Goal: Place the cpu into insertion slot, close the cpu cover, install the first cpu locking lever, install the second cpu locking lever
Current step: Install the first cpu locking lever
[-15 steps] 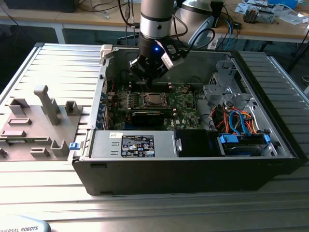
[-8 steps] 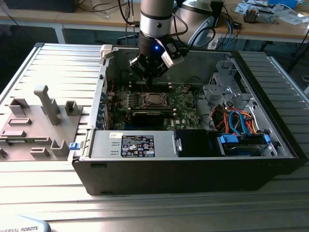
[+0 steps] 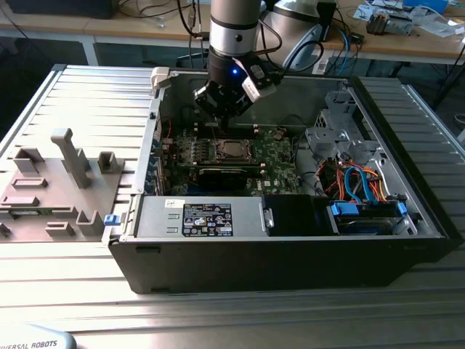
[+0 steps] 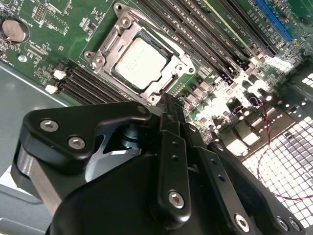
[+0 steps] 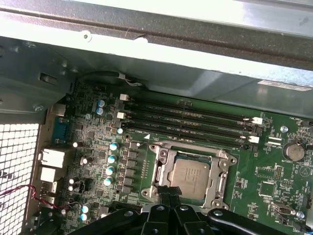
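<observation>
The cpu (image 4: 142, 62) (image 5: 188, 176), a dull silver square, lies flat in the insertion slot (image 3: 220, 149) on the green board. The cpu cover (image 4: 100, 54) (image 5: 164, 169), a silvery frame, is down around it. My gripper (image 4: 168, 104) (image 5: 166, 192) hovers just off one edge of the socket. It is shut, its black fingertips together with nothing visible between them. In the exterior view the gripper (image 3: 221, 109) hangs inside the open computer case, a little behind the socket. How the locking levers stand I cannot tell.
Long black memory slots (image 5: 186, 120) run beside the socket. A memory module lies in front of it, then the power supply (image 3: 200, 218). A drive cage with blue cables (image 3: 363, 189) fills the case's right side. A grey fixture tray (image 3: 58, 182) sits on the exterior view's left.
</observation>
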### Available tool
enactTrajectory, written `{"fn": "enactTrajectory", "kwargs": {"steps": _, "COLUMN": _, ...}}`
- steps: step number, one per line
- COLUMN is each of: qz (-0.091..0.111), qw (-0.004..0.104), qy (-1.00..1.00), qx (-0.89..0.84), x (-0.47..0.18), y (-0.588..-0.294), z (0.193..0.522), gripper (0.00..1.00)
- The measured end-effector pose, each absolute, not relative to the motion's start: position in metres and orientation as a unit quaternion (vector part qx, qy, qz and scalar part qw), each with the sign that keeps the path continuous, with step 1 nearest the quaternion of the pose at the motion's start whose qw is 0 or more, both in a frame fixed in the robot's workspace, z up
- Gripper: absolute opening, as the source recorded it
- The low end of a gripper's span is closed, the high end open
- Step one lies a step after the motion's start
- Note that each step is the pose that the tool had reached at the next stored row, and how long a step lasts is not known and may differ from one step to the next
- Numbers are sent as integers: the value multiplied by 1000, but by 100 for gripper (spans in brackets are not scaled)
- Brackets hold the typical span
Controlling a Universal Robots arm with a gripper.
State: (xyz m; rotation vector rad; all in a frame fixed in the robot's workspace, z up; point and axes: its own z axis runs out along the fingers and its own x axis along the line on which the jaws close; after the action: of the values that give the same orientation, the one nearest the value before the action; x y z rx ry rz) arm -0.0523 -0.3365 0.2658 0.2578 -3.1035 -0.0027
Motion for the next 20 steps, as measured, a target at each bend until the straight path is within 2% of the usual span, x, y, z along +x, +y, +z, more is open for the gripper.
{"fn": "enactTrajectory", "kwargs": {"steps": 20, "qz": -1, "qw": 14, "qy": -996, "qx": 83, "x": -57, "y": -336, "z": 266, "gripper": 11}}
